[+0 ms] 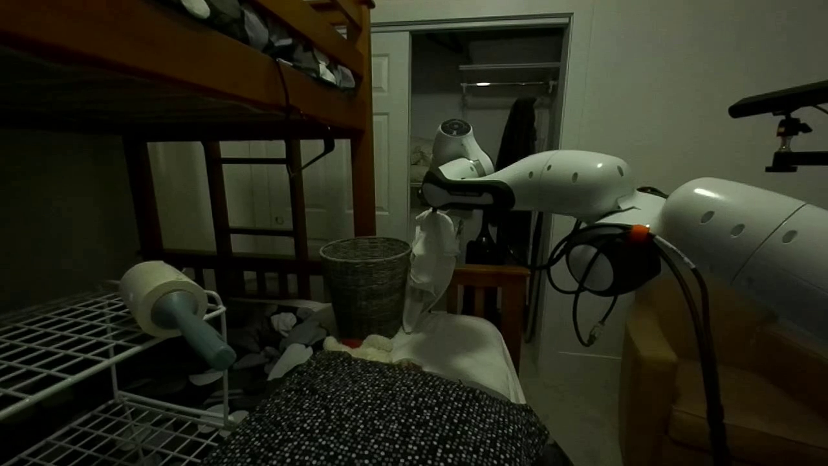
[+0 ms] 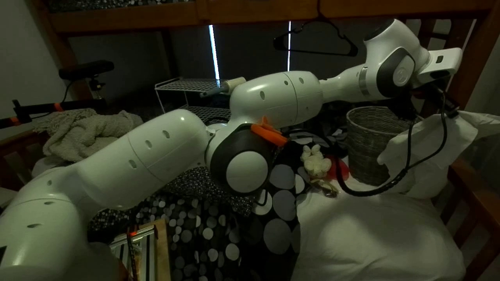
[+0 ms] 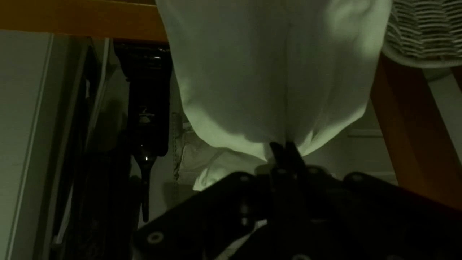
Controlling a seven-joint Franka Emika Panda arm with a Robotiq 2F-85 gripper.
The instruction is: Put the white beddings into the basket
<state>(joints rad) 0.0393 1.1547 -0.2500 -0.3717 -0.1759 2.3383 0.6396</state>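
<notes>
A white bedding cloth hangs from my gripper beside the basket in both exterior views (image 1: 433,259) (image 2: 433,146). It fills the upper middle of the wrist view (image 3: 267,72). My gripper (image 3: 282,147) is shut on the cloth's edge; its fingertips are close together on the fabric. The grey wicker basket (image 1: 365,291) stands upright on the bed, and also shows in an exterior view (image 2: 365,156) and at the wrist view's upper right (image 3: 427,32). The cloth hangs outside the basket, close to its wall. Another white, pillow-like piece (image 2: 375,238) lies on the bed.
A cream plush toy (image 2: 315,162) and a red item (image 2: 339,168) lie by the basket's foot. A wooden bed-end rail (image 1: 495,275) stands behind the cloth. A black hanger (image 2: 316,50) hangs from the upper bunk. A wire shelf (image 1: 71,362) holds a roller (image 1: 162,298).
</notes>
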